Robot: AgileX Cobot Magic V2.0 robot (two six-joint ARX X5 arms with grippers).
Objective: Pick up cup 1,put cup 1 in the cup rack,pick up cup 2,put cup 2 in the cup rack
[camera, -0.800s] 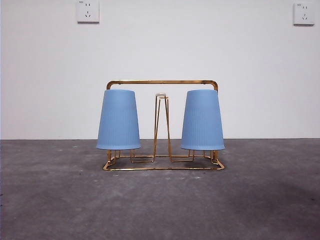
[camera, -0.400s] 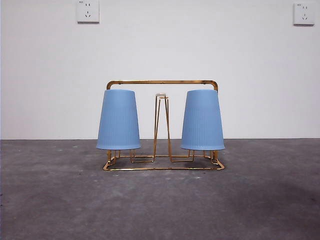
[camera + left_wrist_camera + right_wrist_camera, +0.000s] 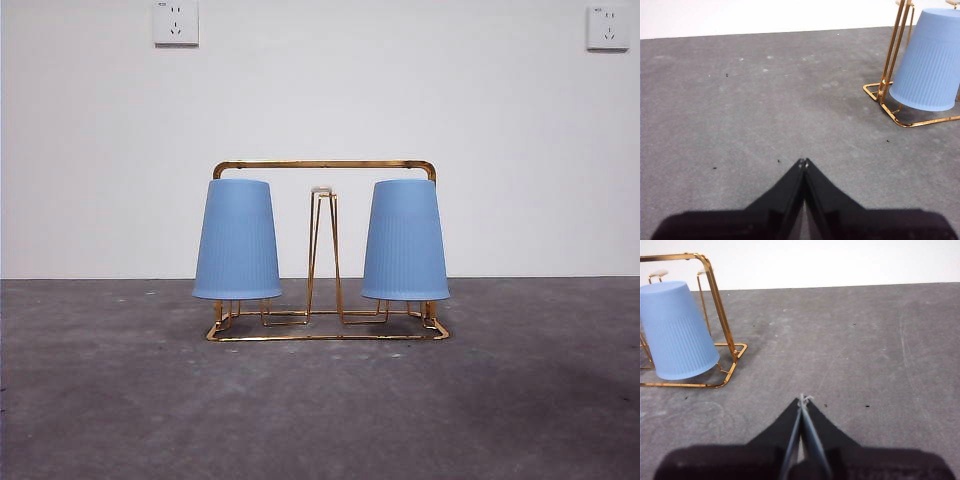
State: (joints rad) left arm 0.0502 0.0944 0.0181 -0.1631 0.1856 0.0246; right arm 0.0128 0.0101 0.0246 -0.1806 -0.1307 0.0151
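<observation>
Blue cups hang upside down on the rack at mid-table: cup 1 on one end prong, cup 2 on the other. Left gripper and right gripper hover over bare table, jaws pressed together, empty, each well off its end of the rack.

Shiny gold metal wire cup rack, two matt blue finely ribbed plastic cups, rough mottled grey tabletop, matt black gripper jaws.
</observation>
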